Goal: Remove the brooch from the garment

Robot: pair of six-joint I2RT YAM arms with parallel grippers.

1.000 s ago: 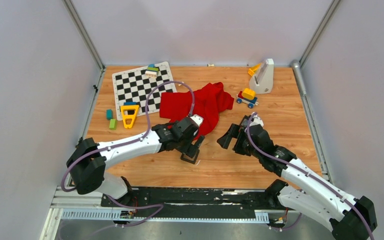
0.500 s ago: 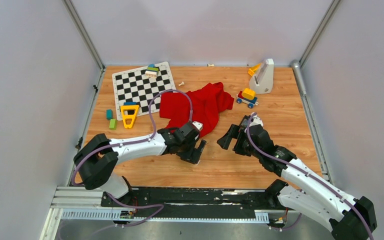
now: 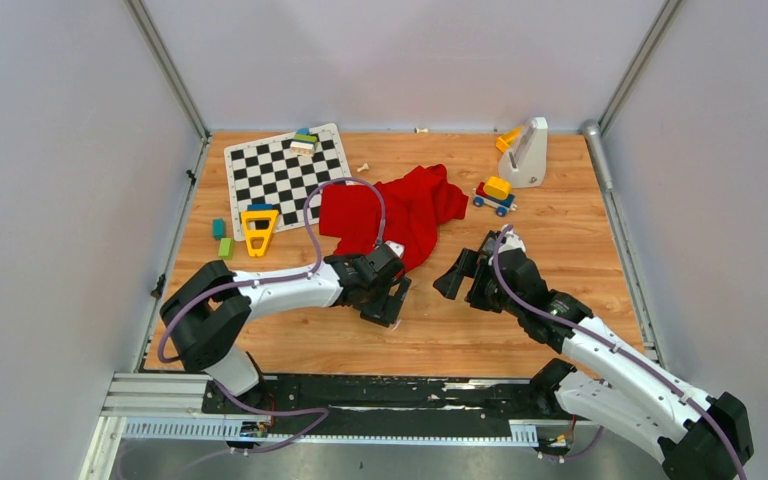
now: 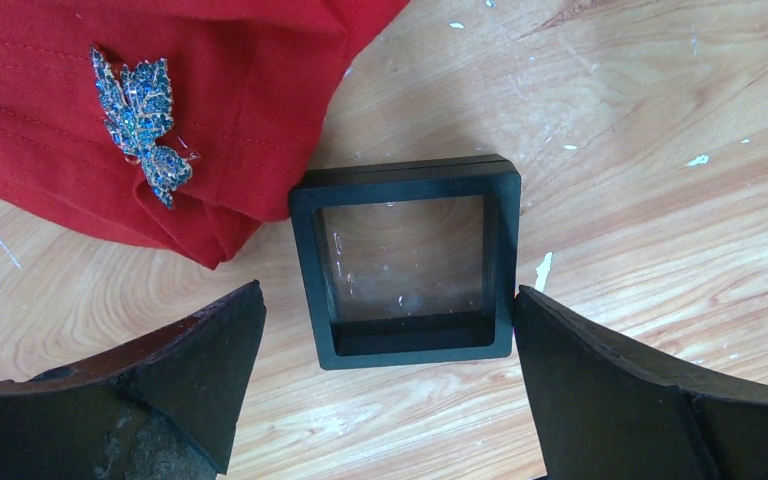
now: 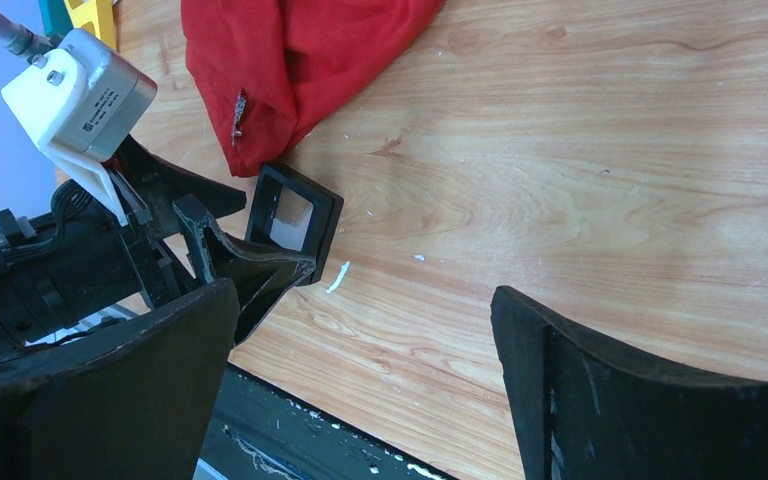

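The red garment [image 3: 400,208] lies crumpled mid-table. A blue-green glittery brooch [image 4: 142,122] is pinned near its front corner [image 4: 210,90]; in the right wrist view it shows as a small glint [image 5: 238,108]. A black square frame box [image 4: 405,262] lies on the wood beside that corner, also seen in the right wrist view [image 5: 293,222]. My left gripper [image 3: 385,298] is open and empty, low over the box, its fingers [image 4: 200,370] either side of the box's near edge. My right gripper [image 3: 463,278] is open and empty, to the right of the garment corner.
A checkerboard mat [image 3: 285,170] with small blocks [image 3: 305,140] lies at the back left. A yellow triangular toy [image 3: 258,228] and green blocks [image 3: 222,238] sit left. A toy car [image 3: 495,193] and a white stand [image 3: 527,152] are at the back right.
My left arm has moved down, bringing its open gripper slightly closer to the garment's front corner. The right arm has not moved.
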